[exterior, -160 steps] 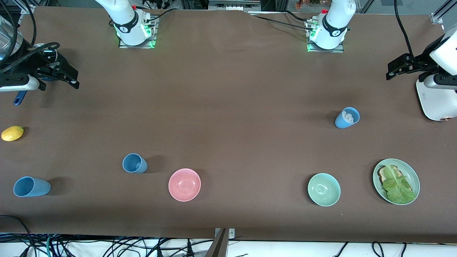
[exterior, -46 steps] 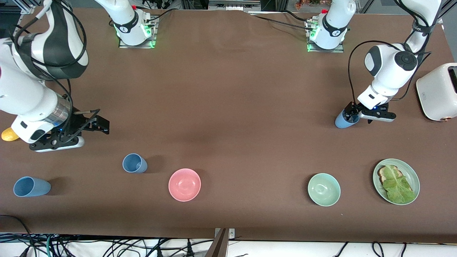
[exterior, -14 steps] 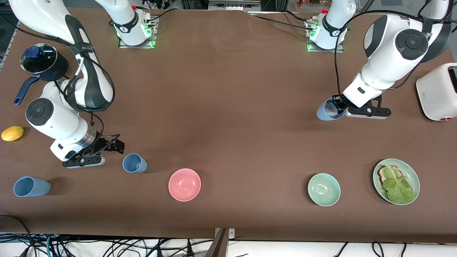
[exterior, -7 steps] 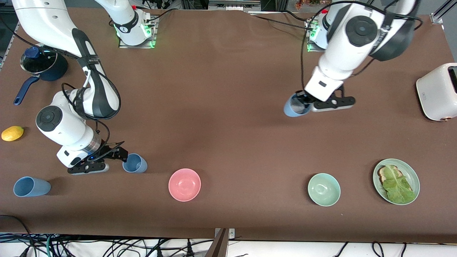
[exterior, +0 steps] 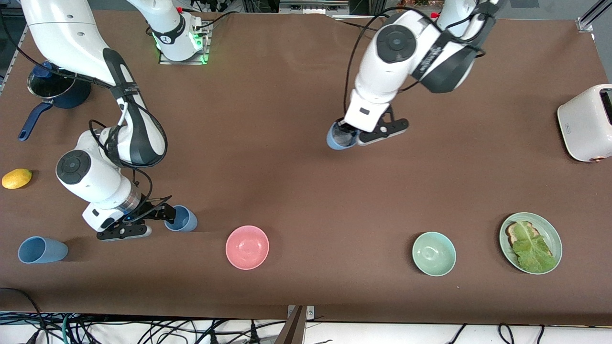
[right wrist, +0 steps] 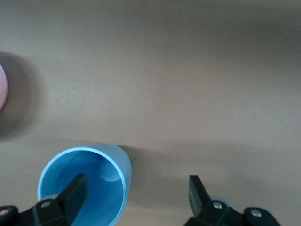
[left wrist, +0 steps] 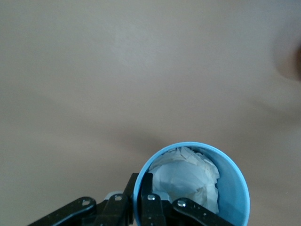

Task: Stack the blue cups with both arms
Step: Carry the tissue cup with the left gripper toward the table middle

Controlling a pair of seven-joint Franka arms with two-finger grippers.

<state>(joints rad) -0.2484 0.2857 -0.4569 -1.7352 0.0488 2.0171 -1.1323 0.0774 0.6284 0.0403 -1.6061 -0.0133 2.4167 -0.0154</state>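
left hand [exterior: 345, 137] is clamped on a paper-stuffed blue plastic tumbler [exterior: 337, 140] above mid-counter, while right hand [exterior: 162, 216], spread wide, straddles the rim of an empty blue tumbler [exterior: 182, 219] standing beside the pink bowl [exterior: 247, 247]; advise squaring fingers before closing.

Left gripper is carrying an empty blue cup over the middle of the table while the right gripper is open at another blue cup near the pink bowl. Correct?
Not quite: the blue cup in the left gripper is not empty. The left wrist view shows crumpled white paper inside it. The rest holds: the right gripper is open at another blue cup near the pink bowl.
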